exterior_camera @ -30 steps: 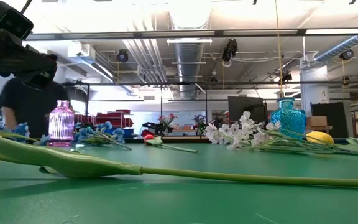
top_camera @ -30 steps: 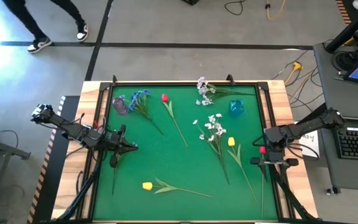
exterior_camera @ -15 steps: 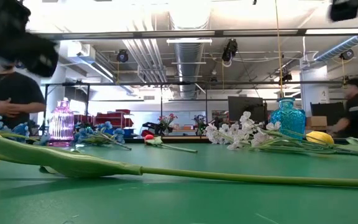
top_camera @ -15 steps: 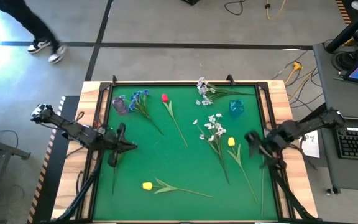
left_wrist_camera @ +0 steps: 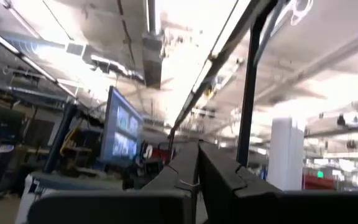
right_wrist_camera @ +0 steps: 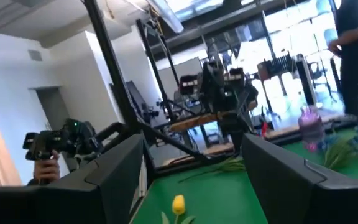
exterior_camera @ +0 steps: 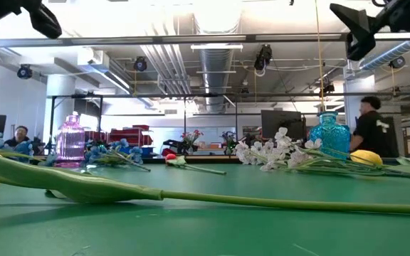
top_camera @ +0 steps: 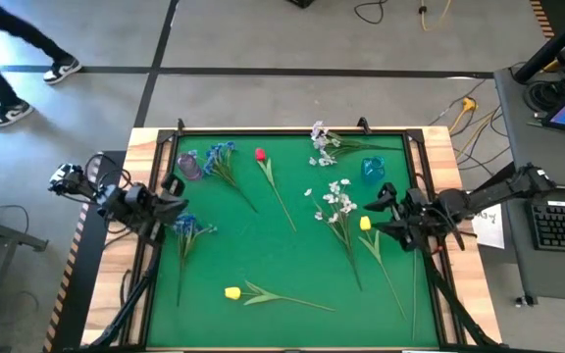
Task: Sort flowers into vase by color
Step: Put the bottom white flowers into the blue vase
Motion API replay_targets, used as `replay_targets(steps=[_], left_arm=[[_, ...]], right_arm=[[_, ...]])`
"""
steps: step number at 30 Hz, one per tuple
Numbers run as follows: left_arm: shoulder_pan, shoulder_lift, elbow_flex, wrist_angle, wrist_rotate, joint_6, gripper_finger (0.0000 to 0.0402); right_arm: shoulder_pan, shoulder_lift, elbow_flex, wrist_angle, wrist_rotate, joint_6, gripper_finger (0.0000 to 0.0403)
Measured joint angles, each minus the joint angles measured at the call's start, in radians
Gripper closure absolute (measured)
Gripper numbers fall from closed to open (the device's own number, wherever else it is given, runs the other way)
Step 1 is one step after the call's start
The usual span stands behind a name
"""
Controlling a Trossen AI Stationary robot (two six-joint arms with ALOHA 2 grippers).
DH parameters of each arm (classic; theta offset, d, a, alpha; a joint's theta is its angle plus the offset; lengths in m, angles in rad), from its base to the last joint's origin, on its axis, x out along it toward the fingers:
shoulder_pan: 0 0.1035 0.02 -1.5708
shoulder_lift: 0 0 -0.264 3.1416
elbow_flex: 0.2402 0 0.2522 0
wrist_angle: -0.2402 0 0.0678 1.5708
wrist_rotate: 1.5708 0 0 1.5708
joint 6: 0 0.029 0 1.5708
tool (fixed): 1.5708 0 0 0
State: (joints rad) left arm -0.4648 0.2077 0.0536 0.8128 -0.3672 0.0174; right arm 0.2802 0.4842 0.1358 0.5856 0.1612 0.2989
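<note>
Now both arms are shifting, and sorting is only beginning.

Since a second ago the right gripper [top_camera: 379, 209] is reaching in from the right edge, fingers spread, beside the yellow tulip [top_camera: 365, 224] at centre right; the left gripper [top_camera: 172, 193], pressed together, is pulling back toward the left edge, uncovering a blue cluster [top_camera: 186, 226]. No flower is standing in the purple vase [top_camera: 190, 167] at upper left or the blue vase [top_camera: 373, 170] at upper right.
</note>
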Motion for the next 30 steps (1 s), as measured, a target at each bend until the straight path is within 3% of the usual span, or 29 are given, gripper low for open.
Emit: replay_targets(steps=[5,10,16,24,27,30], left_arm=[[0.0,0.002,0.0,0.022,-0.001,0.003,0.0402],[0.0,0.055,0.0,-0.006,-0.065,-0.046,0.0402],[0.003,0.21,0.036,-0.013,-0.237,-0.101,0.0402],[0.002,0.37,0.138,-0.035,-0.25,-0.057,0.0402],[0.002,0.41,0.173,-0.112,-0.252,-0.026,0.0402],[0.002,0.455,0.208,-0.155,-0.263,-0.085,0.0402]], right_arm=[[-0.024,0.07,0.11,-0.242,0.071,0.065,0.0133],[-0.04,0.109,0.235,-0.586,0.163,0.169,0.014],[-0.044,0.141,0.349,-0.869,0.216,0.29,0.0147],[-0.044,0.179,0.418,-0.878,0.205,0.292,0.0139],[-0.044,0.192,0.437,-0.869,0.203,0.293,0.0135],[-0.044,0.205,0.447,-0.863,0.203,0.292,0.0132]])
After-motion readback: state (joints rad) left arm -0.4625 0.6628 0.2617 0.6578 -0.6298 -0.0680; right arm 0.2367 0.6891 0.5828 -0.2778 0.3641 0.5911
